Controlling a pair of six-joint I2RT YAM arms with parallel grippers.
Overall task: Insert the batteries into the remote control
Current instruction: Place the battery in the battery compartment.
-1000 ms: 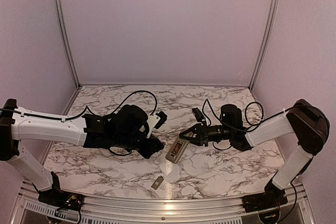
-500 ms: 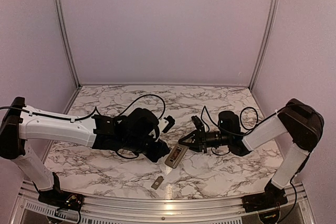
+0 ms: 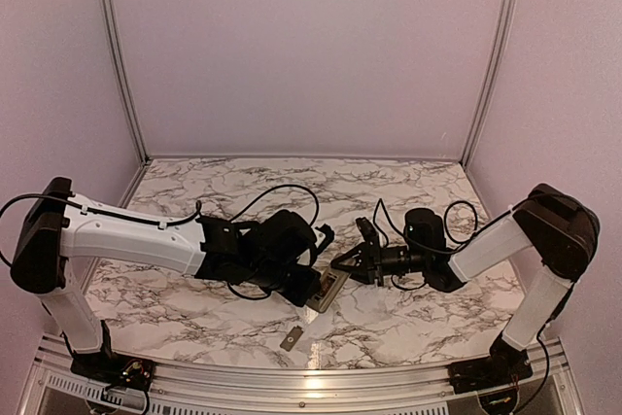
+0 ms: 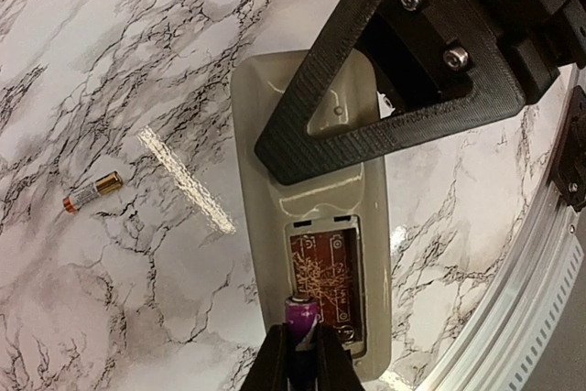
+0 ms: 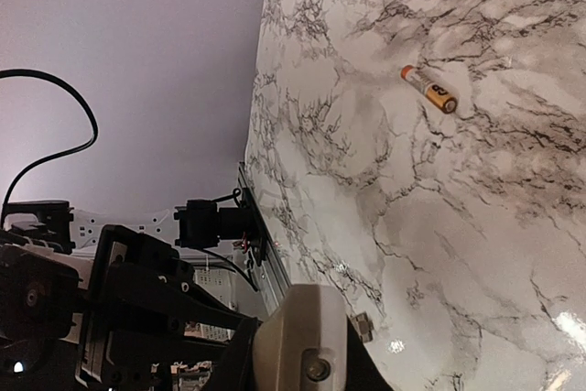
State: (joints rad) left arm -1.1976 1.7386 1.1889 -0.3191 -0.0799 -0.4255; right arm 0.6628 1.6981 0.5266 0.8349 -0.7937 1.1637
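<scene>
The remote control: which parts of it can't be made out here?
Left wrist view: the right fingers cover the far end of the remote control; the left fingers hide all but the purple tip of the battery.
Right wrist view: only one end shows, cut by the bottom edge.
Top view: too small, under the left arm.
Its button side: facing away everywhere.
</scene>
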